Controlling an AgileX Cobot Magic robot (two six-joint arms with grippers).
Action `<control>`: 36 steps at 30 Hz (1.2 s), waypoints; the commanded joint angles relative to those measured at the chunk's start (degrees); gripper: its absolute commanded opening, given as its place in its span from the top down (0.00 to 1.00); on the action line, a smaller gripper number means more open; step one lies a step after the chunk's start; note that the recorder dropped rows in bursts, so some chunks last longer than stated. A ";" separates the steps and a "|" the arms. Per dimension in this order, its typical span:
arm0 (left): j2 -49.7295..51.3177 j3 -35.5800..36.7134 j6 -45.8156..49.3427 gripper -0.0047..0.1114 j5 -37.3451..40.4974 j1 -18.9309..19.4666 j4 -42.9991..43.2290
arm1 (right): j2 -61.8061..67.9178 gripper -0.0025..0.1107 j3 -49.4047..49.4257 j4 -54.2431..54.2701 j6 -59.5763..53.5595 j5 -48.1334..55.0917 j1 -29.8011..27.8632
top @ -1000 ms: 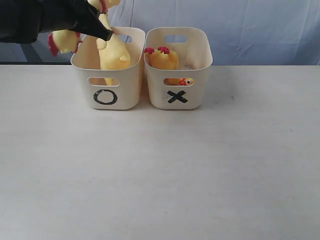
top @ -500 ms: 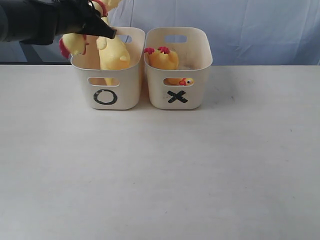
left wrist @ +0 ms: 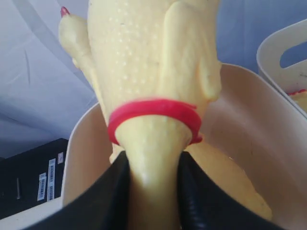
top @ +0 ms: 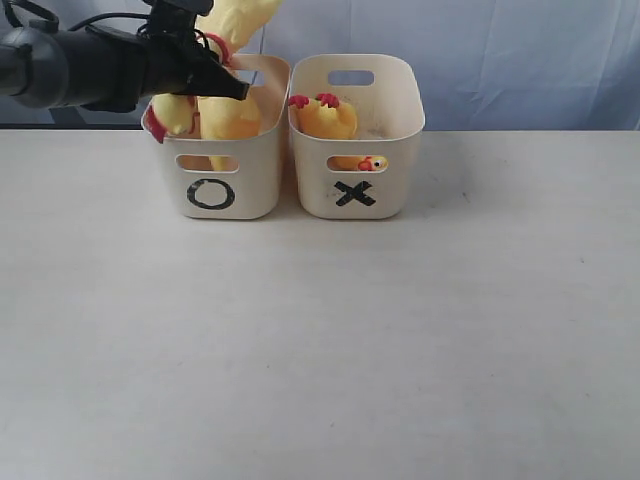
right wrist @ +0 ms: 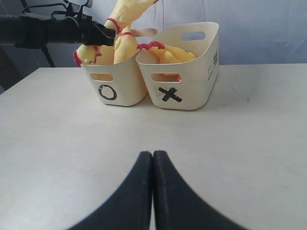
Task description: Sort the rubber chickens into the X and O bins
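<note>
Swung inward, the chicken now dips headfirst into the O bin; left hand pinches its neck, steering it.

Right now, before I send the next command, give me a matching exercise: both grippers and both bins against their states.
1 left gripper
2 right gripper
3 X bin
4 O bin

A shut, empty, over the table
B holds the lying chicken
C shut on the neck of the held chicken
D below the held chicken

Pairs: 1-C, 2-A, 3-B, 4-D
</note>
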 commanded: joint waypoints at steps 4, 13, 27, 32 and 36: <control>1.03 -1.50 -0.38 0.96 0.44 0.29 0.12 | -0.27 0.98 0.31 -0.17 -0.19 -0.29 -0.23; 1.07 -1.64 -0.27 0.96 1.82 0.29 0.00 | -0.27 0.98 0.31 -0.17 -0.19 -0.29 -0.23; -2.81 -1.64 -0.14 0.96 1.92 0.52 5.16 | -0.27 0.98 0.31 -0.17 -0.19 -0.29 -0.23; -2.19 -1.64 -1.26 0.96 -0.92 0.76 6.37 | -0.27 0.98 0.31 -0.17 -0.19 -0.29 -0.23; -0.20 -2.75 -13.43 0.96 -3.58 0.93 13.17 | -0.27 0.98 0.31 -0.17 -0.19 -0.29 -0.23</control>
